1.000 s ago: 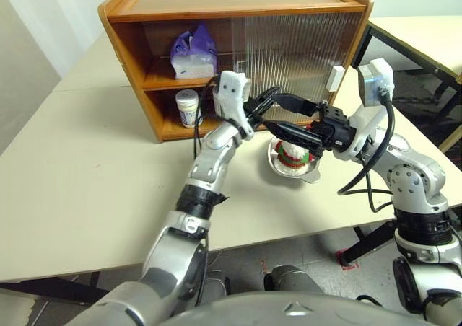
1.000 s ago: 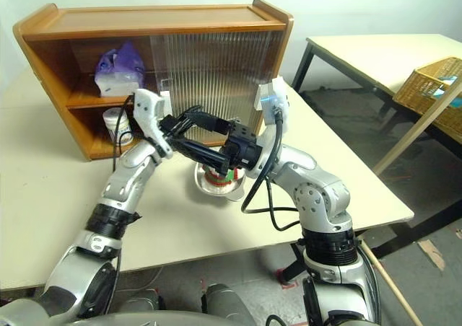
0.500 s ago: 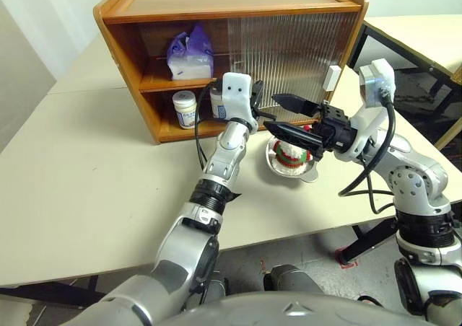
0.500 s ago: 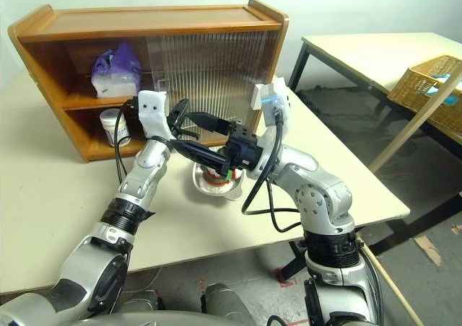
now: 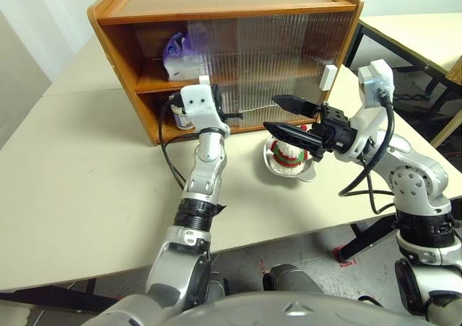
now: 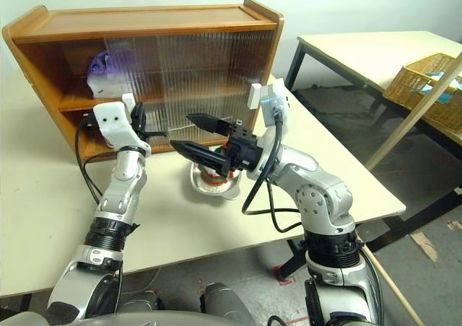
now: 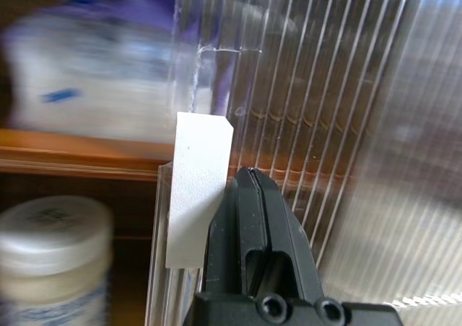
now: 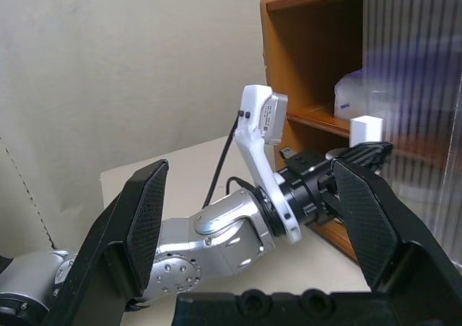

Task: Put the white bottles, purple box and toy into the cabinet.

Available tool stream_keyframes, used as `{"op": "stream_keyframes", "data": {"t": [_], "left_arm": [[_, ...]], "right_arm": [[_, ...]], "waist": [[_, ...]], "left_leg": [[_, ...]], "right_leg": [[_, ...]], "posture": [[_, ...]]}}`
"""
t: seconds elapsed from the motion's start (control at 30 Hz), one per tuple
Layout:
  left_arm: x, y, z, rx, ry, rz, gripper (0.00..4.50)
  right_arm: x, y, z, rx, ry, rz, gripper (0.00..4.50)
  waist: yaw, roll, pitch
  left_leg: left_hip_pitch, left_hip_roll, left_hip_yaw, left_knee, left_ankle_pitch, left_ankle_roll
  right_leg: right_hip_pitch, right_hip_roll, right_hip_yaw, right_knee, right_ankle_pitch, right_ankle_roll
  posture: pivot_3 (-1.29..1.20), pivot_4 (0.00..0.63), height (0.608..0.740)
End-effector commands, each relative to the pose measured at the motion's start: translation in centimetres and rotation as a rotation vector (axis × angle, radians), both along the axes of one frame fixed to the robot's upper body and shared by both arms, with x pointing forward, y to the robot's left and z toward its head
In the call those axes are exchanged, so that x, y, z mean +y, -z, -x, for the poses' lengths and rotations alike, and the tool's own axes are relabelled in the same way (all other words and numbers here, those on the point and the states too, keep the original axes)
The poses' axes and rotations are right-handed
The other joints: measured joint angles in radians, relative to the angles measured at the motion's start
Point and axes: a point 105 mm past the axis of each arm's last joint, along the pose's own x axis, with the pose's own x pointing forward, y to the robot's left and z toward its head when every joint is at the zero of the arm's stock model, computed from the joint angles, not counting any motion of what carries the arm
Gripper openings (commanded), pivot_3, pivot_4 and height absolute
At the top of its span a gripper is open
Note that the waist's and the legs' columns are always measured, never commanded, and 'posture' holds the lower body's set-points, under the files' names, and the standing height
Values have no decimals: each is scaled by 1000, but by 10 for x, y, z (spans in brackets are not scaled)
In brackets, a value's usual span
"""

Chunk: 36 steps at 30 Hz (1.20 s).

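Sliding leftward across the cabinet [image 5: 216, 9], the ribbed door [image 5: 267, 66] now veils most of the opening, where a second ago the left bay stood bare; the left end effector [image 7: 253, 196], fingers pressed together, has gone with it and sits against the door's white handle [image 7: 195, 189].

That matters for what is left to stow. The toy [image 5: 291, 151] is not in the cabinet yet: it sits in a steel bowl [image 5: 289, 169] on the table [image 5: 86, 167], just in front of the cabinet's right half. The right end effector [image 5: 278, 115] hangs above it with its fingers spread wide and empty, pointing across toward the left arm, so it is much the nearer of the two.

The purple box [image 5: 182, 55] lies on the cabinet's upper shelf at the left end, half behind the door. One white bottle [image 7: 50, 261] stands on the lower shelf below it (the second cannot be made out).

The door itself is the likely obstacle: with it covering the left side, the toy's way in would probably be through the cabinet's right half, which the frames show as ribbed panel still.
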Motion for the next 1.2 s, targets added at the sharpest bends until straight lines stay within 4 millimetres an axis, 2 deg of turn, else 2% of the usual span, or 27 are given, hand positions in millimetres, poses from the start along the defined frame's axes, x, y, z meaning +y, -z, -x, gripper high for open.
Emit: {"op": "stream_keyframes", "data": {"t": [0.03,0.37,0.57,0.67,0.73,0.87,0.93,1.0,1.07,1.2], "left_arm": [[21,0,5,9,-87,-7,23],[74,0,20,11,-312,-8,23],[86,-4,26,1,-383,-23,23],[82,-2,24,9,-357,-20,23],[72,-1,21,9,-289,4,23],[30,-8,17,-31,0,30,23],[-5,-15,21,-66,244,9,409],[-21,-21,28,-102,400,-45,980],[-24,-25,31,-119,475,-45,1626],[-13,-41,41,-160,710,43,3014]], "right_arm": [[2,-1,0,1,-20,0,4500],[5,0,-2,6,-41,-5,4500],[6,1,-3,8,-47,-6,4500],[6,1,-3,7,-48,-7,4500],[6,0,-3,7,-49,-7,4500],[7,1,-3,6,-50,-7,4500],[7,1,-3,5,-50,-7,4500],[6,0,-3,3,-48,-7,4500],[6,0,-3,2,-47,-6,4500],[2,3,-7,6,-17,6,4500]], "waist": [[3,0,0],[28,0,1],[48,0,1],[55,0,1],[56,0,1],[61,0,1],[67,-1,1],[71,-1,1],[72,-1,1],[67,-1,0]], "left_leg": [[0,0,0,0,0,0],[0,1,-1,-1,-1,-2],[0,1,-1,-2,-2,-3],[0,1,-2,-2,-2,-4],[0,2,-2,-2,-3,-5],[0,2,-3,-2,-4,-8],[0,3,-4,-2,-5,-9],[-1,3,-6,-2,-7,-12],[-1,4,-6,-2,-9,-15],[-1,10,-5,-2,-9,-15]], "right_leg": [[0,0,0,0,0,0],[-2,0,1,0,-1,-3],[-2,0,2,1,-2,-5],[-2,0,2,1,-2,-6],[-3,0,2,1,-2,-7],[-3,-1,4,2,-2,-10],[-3,-1,4,2,-3,-11],[-4,-1,3,4,-3,-14],[-4,-1,3,4,-3,-16],[-6,2,1,5,-4,-18]], "posture": [[-120,19,740],[-93,21,740],[-87,20,740],[-87,19,740],[-87,19,740],[-88,17,740],[-92,13,740],[-92,13,740],[-92,13,740],[-103,7,740]]}}
